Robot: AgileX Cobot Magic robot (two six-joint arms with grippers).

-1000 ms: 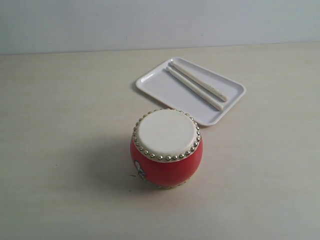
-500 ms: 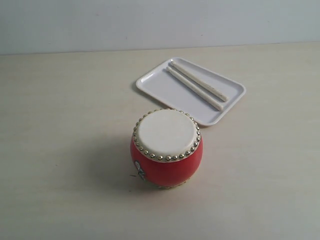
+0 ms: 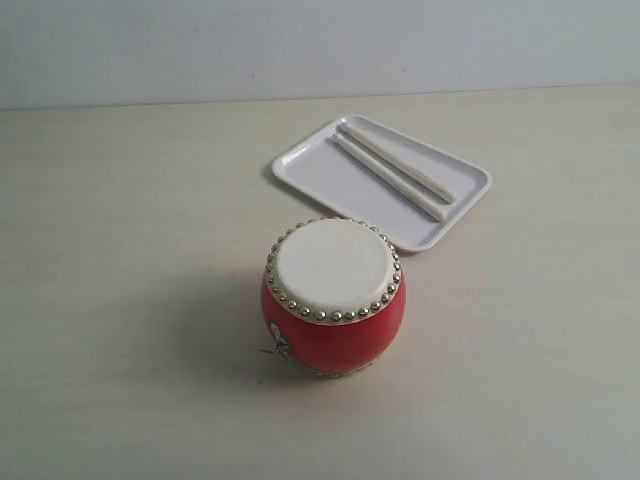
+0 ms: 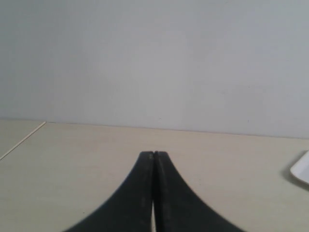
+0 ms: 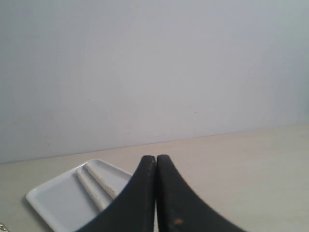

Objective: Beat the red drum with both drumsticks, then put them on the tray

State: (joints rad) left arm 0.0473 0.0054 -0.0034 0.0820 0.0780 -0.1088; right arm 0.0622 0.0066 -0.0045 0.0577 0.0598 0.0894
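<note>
Each gripper shows only in its own wrist view, and only as two black fingertips, cut off by the border of the picture. The left gripper (image 4: 153, 154) has its jaws pressed fully together and nothing is between them. The right gripper (image 5: 155, 157) is the same, closed and empty. How high they hang above the worktop (image 3: 130, 250) I cannot tell. In the exterior view the red drum (image 3: 333, 297) stands upright on the nearer part of the worktop, with its cream skin facing up. The small picture on its side shows only partly and is too small to make out. Behind the drum and a little to the right, toward the far edge of the worktop, lies the white tray (image 3: 340, 185), with a narrow strip of worktop between the two. The two drumsticks (image 3: 390, 177) lie inside the tray, side by side along its length, in the half away from the drum. Whether they touch each other I cannot tell. The tray with both sticks lies ahead of the right gripper's closed tips, well apart from them, and the fingers hide part of it. Ahead of the left gripper only one corner of the tray shows, at the border of the picture. Farthest is the plain grey wall (image 3: 300, 40). Compared with the exterior pictures of one second and half a second before, the drum, the tray and the sticks lie exactly as they did.
</note>
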